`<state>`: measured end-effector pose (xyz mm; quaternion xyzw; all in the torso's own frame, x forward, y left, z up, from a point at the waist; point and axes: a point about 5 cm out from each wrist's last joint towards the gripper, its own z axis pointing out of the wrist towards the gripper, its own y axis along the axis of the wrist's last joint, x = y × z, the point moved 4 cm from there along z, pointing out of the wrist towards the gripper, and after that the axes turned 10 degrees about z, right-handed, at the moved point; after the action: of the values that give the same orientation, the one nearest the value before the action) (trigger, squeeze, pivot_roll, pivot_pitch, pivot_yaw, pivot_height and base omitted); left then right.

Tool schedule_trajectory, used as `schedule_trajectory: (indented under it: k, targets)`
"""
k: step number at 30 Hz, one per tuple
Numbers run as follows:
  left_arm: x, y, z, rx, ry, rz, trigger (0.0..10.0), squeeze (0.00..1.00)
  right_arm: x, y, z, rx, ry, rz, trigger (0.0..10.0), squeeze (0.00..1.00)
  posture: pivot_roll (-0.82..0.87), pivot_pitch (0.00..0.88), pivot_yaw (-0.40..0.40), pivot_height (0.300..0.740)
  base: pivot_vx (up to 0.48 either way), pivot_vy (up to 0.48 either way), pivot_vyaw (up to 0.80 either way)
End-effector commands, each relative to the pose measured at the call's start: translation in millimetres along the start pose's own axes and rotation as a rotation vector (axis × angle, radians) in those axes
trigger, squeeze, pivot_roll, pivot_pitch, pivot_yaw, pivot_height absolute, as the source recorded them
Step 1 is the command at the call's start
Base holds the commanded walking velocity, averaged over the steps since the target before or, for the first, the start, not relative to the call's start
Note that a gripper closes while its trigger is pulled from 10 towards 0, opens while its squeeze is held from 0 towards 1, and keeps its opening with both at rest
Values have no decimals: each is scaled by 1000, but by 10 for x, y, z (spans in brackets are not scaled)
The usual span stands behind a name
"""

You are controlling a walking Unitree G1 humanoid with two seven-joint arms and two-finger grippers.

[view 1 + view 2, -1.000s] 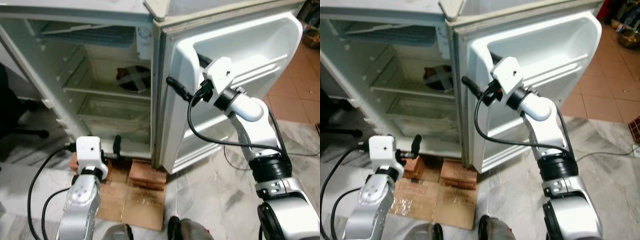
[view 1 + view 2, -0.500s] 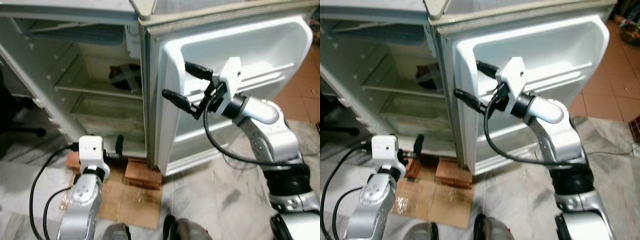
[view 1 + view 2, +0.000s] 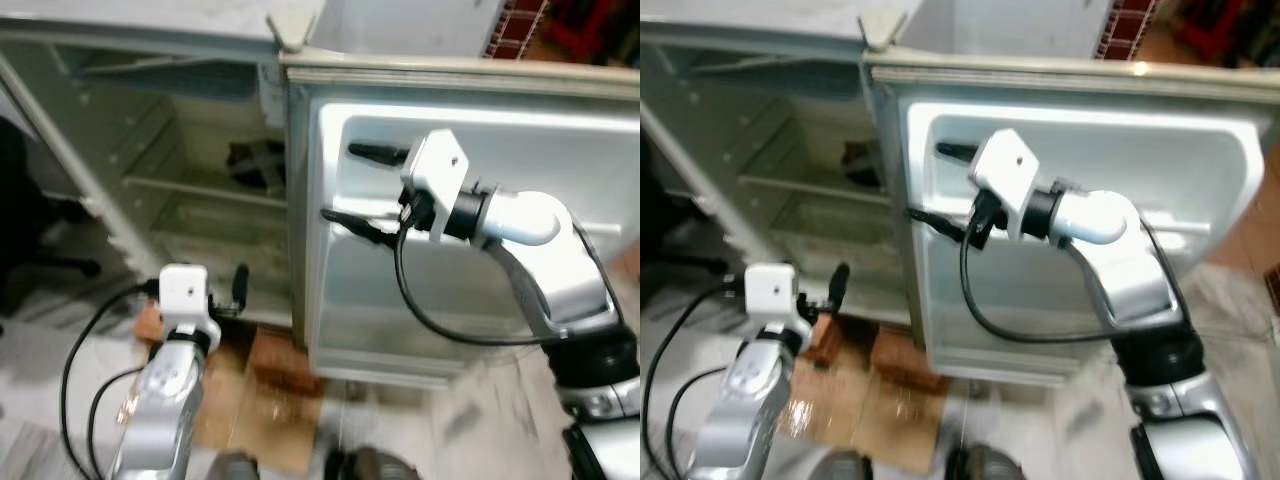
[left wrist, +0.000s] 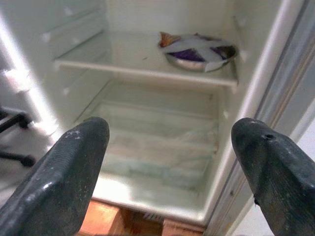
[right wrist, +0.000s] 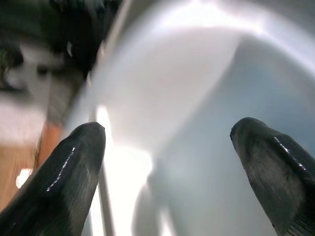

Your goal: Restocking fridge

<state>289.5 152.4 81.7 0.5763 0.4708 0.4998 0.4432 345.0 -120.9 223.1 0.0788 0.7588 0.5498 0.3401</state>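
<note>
Fridge shelving is showing through the open front of the white fridge [image 3: 180, 130], which is standing on reddish bricks [image 3: 283, 352] with flattened brown cardboard [image 3: 245, 420] lying on the pale marbled floor [image 3: 480, 430] before it. Inside, a round metal bowl [image 4: 199, 51] holding something purple and crossed over by pale strips is sitting on the white middle shelf [image 4: 142, 66], toward the side nearest the door hinge. Below that shelf a clear crisper drawer [image 4: 157, 147] is resting at the bottom of the cabinet, and its contents cannot be made out. Beside the cabinet the white fridge door [image 3: 470, 230] is standing open, its moulded inner liner facing the robot. Against that liner the right gripper [image 3: 362, 184] is reaching, its two black fingers spread wide apart with nothing between them; in the right wrist view the fingertips [image 5: 69, 172] are lying close to the glossy white plastic, though contact cannot be confirmed. Low in front of the fridge opening, above the bricks, the left gripper [image 4: 167, 162] is hovering, its two black fingers [image 4: 59, 182] also splayed wide and gripping nothing, pointing into the cabinet toward the crisper drawer.
</note>
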Motion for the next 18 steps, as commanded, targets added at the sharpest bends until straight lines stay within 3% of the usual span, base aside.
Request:
schedule_trajectory:
  k: [1,4,8,12,18]
  targets:
    - [49,-2,2,2,9,11,10000,0,7,-113,-58,69,22,-44,10000,0,28,97,-12,740,0,0,0]
    - [57,-8,-3,5,12,10,10000,0,-32,-211,-172,134,34,-70,10000,0,23,100,-14,740,0,0,0]
    - [55,-18,-8,8,8,8,10000,0,-91,-447,-509,295,108,-101,10000,0,13,101,-12,740,0,0,0]
    - [55,-23,-6,9,5,8,10000,0,-120,-569,-697,390,153,-139,10000,0,11,101,-10,740,0,0,0]
    - [59,-26,-1,10,2,11,10000,0,-112,-653,-939,481,204,-85,10000,0,6,100,-7,740,0,0,0]
